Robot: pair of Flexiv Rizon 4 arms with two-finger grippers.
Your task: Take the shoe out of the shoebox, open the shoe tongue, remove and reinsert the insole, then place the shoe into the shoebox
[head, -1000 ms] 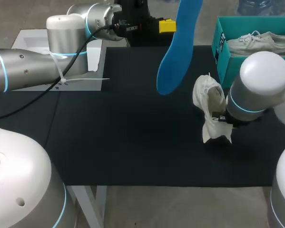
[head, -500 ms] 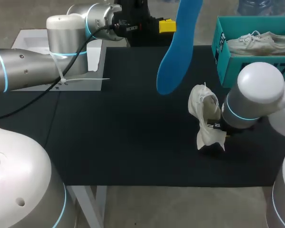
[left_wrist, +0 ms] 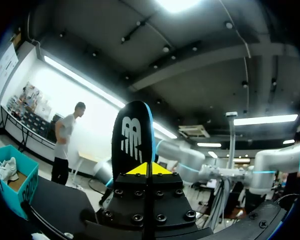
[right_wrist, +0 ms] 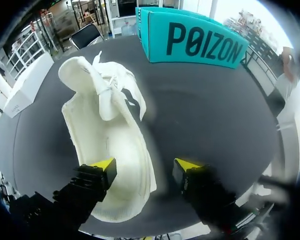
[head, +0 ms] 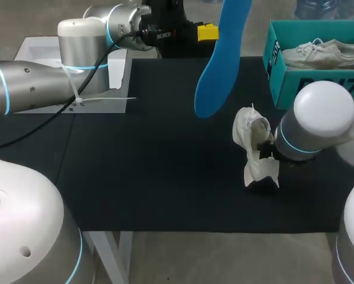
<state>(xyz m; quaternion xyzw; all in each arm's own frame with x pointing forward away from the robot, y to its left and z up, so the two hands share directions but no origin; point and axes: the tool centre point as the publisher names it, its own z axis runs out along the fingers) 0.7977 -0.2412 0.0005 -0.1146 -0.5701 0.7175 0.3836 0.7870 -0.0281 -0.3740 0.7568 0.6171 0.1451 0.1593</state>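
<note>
Blue foam is held high over the mat [head: 153, 165]: the insole [head: 215, 77] is out of the shoe [right_wrist: 107, 125] and our left gripper [left_wrist: 148, 169] has it pinched by one end, yellow tips pressed together on it. From there it stands well above the table, its free end pointing up towards the ceiling.

The white shoe lies on the mat near the teal box [head: 275, 71], apart from it, with its opening up and its tongue [right_wrist: 107, 102] folded back. Our right gripper [right_wrist: 144, 167] is at the heel with its fingers spread. One tip is over the inside of the shoe and the other is beside it above the mat, so the side wall stands between them. We see a dark gap between the wall and the outer tip, so we judge this a straddle, not a firm grip. A second shoe [head: 321, 53] rests in the box.

We judge the task at its middle: shoe out, tongue open, insole removed, reinsertion not yet begun.

The next move calls for our left arm to bring the insole down and feed its free end into the opening towards the toe. Our right gripper should close on the heel wall so the shoe does not slide. The soft insole may buckle against the tongue, so a shallow angle would help.
</note>
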